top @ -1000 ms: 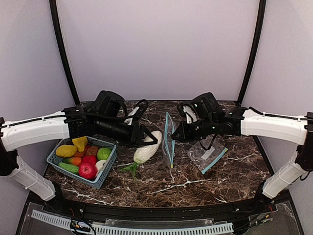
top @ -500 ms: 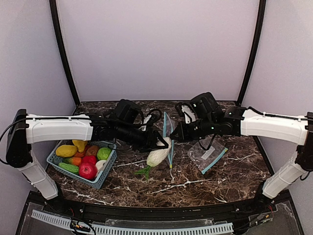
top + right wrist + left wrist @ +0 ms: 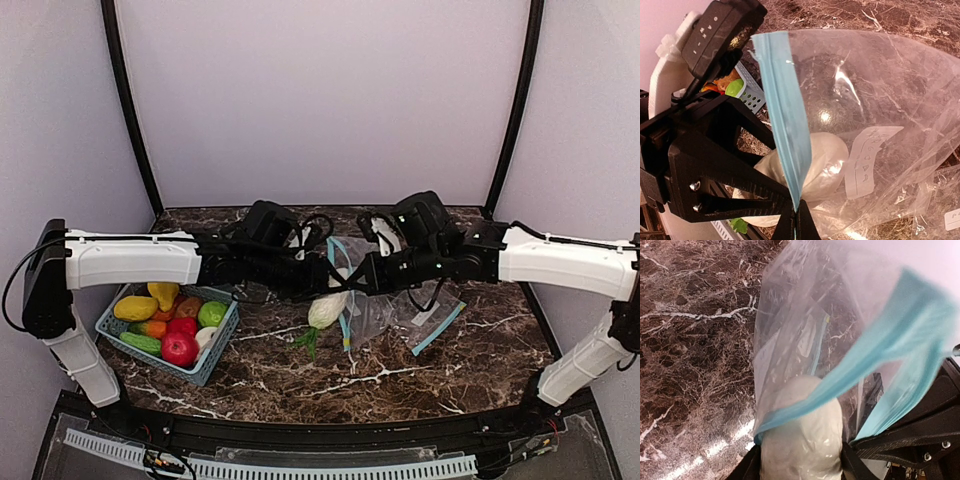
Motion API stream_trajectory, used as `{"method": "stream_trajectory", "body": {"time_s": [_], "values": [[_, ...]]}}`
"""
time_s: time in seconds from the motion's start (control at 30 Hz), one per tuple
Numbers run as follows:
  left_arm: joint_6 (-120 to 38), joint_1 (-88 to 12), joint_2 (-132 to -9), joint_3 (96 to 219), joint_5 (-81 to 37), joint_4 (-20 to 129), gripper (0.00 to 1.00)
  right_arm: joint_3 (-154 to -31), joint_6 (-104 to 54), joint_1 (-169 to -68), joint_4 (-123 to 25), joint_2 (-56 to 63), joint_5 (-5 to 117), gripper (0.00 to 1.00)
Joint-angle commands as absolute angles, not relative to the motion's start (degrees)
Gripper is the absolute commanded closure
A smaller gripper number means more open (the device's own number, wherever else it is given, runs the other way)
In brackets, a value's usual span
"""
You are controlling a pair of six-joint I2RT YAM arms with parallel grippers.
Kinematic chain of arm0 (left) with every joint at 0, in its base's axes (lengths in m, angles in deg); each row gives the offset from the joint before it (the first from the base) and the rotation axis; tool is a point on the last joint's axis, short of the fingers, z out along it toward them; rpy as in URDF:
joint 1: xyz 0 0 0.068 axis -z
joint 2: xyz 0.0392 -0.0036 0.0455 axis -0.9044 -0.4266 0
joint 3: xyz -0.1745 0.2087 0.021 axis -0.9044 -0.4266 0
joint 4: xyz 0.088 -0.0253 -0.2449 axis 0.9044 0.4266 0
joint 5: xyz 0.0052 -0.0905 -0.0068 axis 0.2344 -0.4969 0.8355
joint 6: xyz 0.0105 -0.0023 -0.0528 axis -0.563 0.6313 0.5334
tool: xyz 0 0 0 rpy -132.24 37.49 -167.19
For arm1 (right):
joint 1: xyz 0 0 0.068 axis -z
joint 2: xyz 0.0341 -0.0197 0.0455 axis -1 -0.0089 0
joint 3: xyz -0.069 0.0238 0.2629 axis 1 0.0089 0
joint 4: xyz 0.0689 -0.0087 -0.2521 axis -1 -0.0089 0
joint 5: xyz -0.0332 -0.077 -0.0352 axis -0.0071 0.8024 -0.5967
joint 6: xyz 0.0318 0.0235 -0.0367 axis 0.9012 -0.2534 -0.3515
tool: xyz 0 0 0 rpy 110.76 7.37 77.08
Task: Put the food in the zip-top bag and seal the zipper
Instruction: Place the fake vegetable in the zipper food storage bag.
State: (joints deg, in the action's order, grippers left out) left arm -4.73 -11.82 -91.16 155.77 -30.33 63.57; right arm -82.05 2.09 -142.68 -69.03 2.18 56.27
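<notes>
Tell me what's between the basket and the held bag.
Top view: the white vegetable in the left gripper, tip inside the bag; otherwise bare table.

1. Left wrist view: the white vegetable (image 3: 802, 440) runs off the bottom edge. The left gripper (image 3: 800, 472) shows only as dark slivers clamped either side of it.
2. There too, the zip-top bag (image 3: 790, 330) has its teal zipper strip (image 3: 900, 335) blurred, close to the lens.
3. Right wrist view: the right gripper (image 3: 795, 224) is cut by the bottom edge, with only its tips showing, pinched on that strip.
4. The basket (image 3: 754, 95) is mostly hidden behind the left gripper.
5. The bag's white label (image 3: 865, 167) is unreadable.
</notes>
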Motion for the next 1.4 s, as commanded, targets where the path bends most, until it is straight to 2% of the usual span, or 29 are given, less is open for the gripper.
{"method": "stream_trajectory", "body": {"time_s": [0.0,0.57,0.93,1.2,1.37], "values": [[-4.5,-11.8,-90.4,156.5,-24.7,61.2,0.72,-79.8,4.6,-143.4,-68.6,4.4,55.5,1.0],[0.0,-11.8,-91.0,152.9,-20.7,50.8,0.72,-73.2,12.4,-143.4,-53.9,5.7,44.0,1.0],[2.9,-11.5,-92.7,147.1,-20.1,43.0,0.75,-70.3,19.4,-143.4,-44.2,6.9,44.1,1.0],[4.1,-10.4,-94.2,147.3,-23.5,39.5,0.75,-68.9,21.0,-143.3,-42.8,7.3,46.7,1.0],[5.2,-10.3,-91.4,144.1,-20.2,37.9,0.75,-66.5,22.6,-143.1,-42.7,8.4,49.5,1.0]]}}
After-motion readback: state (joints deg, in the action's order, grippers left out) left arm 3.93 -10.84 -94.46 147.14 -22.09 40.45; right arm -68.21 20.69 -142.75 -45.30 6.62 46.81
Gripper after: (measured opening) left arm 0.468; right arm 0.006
